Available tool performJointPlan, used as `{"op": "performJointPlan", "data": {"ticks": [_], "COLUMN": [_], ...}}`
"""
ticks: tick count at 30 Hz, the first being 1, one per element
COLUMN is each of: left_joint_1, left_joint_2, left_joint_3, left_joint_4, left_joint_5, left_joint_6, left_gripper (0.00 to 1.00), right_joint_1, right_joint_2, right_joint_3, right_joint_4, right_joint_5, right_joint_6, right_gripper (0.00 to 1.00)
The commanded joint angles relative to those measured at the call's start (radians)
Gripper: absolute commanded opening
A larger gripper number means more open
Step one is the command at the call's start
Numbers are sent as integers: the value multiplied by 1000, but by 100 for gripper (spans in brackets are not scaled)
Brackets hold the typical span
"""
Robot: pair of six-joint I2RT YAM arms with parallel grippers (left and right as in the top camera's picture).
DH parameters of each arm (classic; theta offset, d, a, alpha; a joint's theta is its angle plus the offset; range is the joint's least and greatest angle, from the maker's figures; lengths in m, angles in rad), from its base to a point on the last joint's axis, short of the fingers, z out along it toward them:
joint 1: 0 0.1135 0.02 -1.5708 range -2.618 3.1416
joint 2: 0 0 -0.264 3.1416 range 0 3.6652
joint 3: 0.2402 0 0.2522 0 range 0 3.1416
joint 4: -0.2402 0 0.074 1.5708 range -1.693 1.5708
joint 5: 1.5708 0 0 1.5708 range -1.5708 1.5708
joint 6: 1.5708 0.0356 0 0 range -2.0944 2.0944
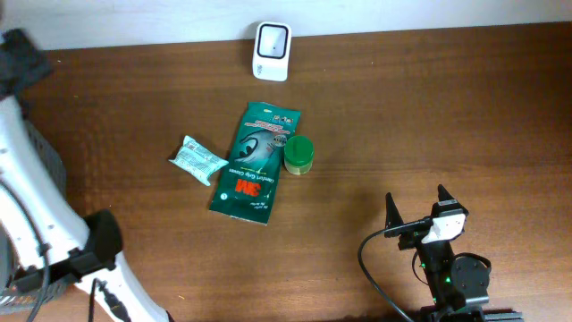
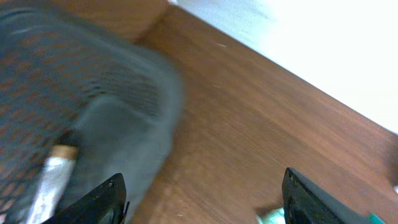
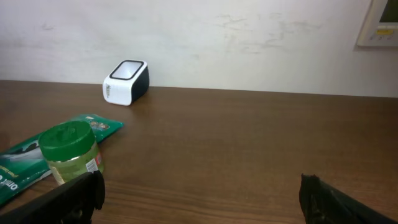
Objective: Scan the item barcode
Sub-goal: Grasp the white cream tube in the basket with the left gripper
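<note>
On the left edge of the table point(image 1: 429, 116) we see a dark mesh basket point(image 2: 74, 62), badly blurred in the left wrist view. One pale, tube-like item point(image 2: 53, 180) lies inside it, low in the frame; we cannot tell what it is. The left gripper point(image 2: 205, 200) hangs high above the basket's rim, fingers apart, gripping nothing. Overhead shows the white left arm point(image 1: 36, 215) along the left side, with its blurred gripper partly in view at the top left.

Mid-table, a green 3M packet point(image 1: 255, 161) lies flat, its long side running near to far. A small jar with a green lid point(image 1: 298, 154) stands upright at the packet's right edge, touching or just beside it; we cannot tell which. A small teal-and-white pouch point(image 1: 198, 160) lies just left of the packet, its corner touching it. The white barcode scanner point(image 1: 272, 51) sits at the far edge against the wall point(image 3: 249, 43), well apart from all three items, with bare wood between.

The right gripper point(image 1: 420, 213) is at the near right, well apart from the items, fingers spread wide and holding nothing. In the right wrist view its dark fingertips point(image 3: 68, 199) fill the bottom corners. There the jar stands in front of the packet and hides part of it, and the frame's left edge cuts the packet off. Apart from the 3M logo, print and barcodes on the items are too small to make out.
</note>
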Motion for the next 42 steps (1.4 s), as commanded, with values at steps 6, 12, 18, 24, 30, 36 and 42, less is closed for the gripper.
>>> {"op": "performJointPlan", "data": {"ticks": [6, 12, 18, 24, 30, 36, 42], "left_joint_1": [466, 510, 515, 557, 648, 647, 645], "left_joint_2": [-163, -167, -166, -164, -137, -85, -82], "left_joint_3": [-357, -842, -1239, -1477, -1544, -1544, -1544], "left_joint_4": [-3, 206, 520, 799, 934, 924, 904], "left_joint_5": [-27, -167, -330, -330, -251, -228, -118], "left_joint_6": [-80, -106, 4, 189, 255, 267, 262], "left_gripper": [82, 82, 75, 66, 62, 36, 0], "right_joint_1": [-4, -4, -4, -4, -4, -5, -4], "right_joint_2": [-8, -8, -8, -8, -8, -8, -8], "right_joint_3": [-5, -5, -5, -5, -5, -5, -5], "right_joint_4": [-6, -6, -6, -6, -6, -6, -6], "right_joint_5": [2, 2, 2, 2, 2, 2, 2], "right_joint_6": [-1, -1, -1, 0, 0, 0, 0], "right_gripper": [98, 98, 98, 98, 98, 98, 98]}}
